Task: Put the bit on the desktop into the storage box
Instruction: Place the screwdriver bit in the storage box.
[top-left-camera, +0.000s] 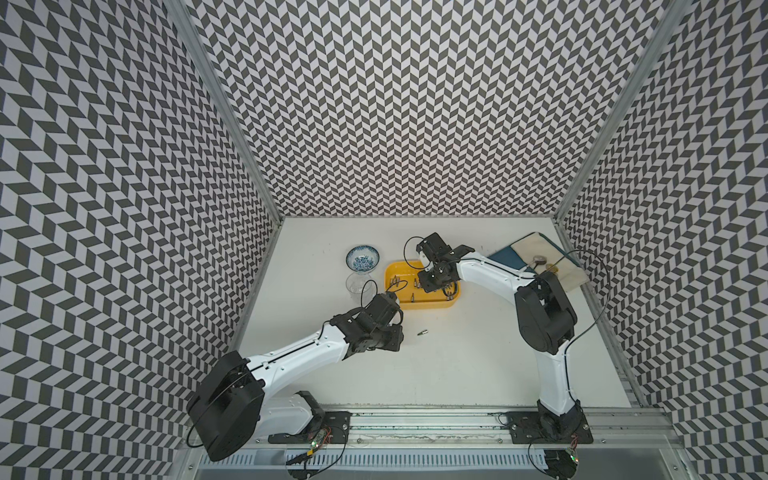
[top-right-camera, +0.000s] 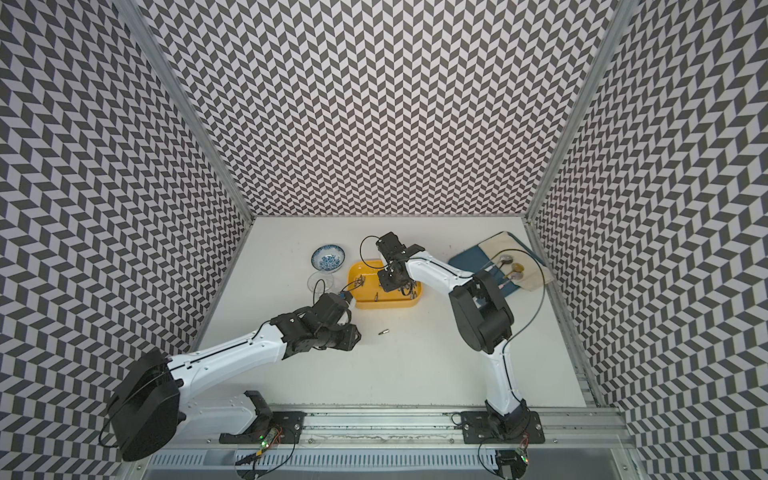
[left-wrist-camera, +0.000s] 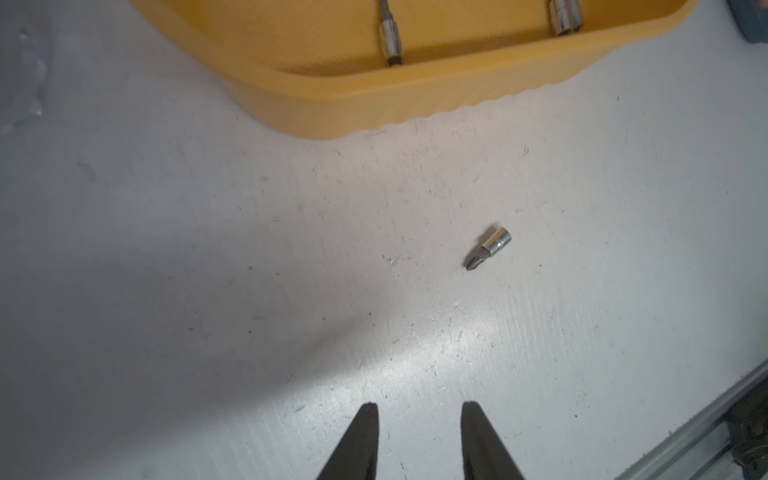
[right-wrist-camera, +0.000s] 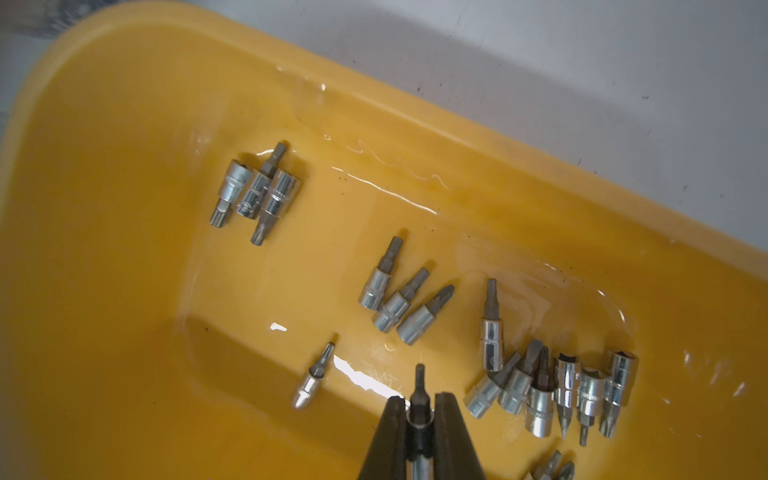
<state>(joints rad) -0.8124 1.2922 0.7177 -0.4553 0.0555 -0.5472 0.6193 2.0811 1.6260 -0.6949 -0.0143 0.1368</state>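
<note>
One bit (left-wrist-camera: 488, 248) lies on the table (left-wrist-camera: 208, 249), others (right-wrist-camera: 419, 316) in the storage box (right-wrist-camera: 124, 249); left tool (left-wrist-camera: 419, 405) apart, right tool (right-wrist-camera: 420, 398) clamps another bit (right-wrist-camera: 419, 378).

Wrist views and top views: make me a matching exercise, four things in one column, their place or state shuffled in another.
1 loose bit
2 left gripper
3 right gripper
4 patterned bowl

A shut on a second bit over the storage box
B beside the clear glass
C lying on the table outside the box
D open, empty

Pairs: 1-C, 2-D, 3-A, 4-B
</note>
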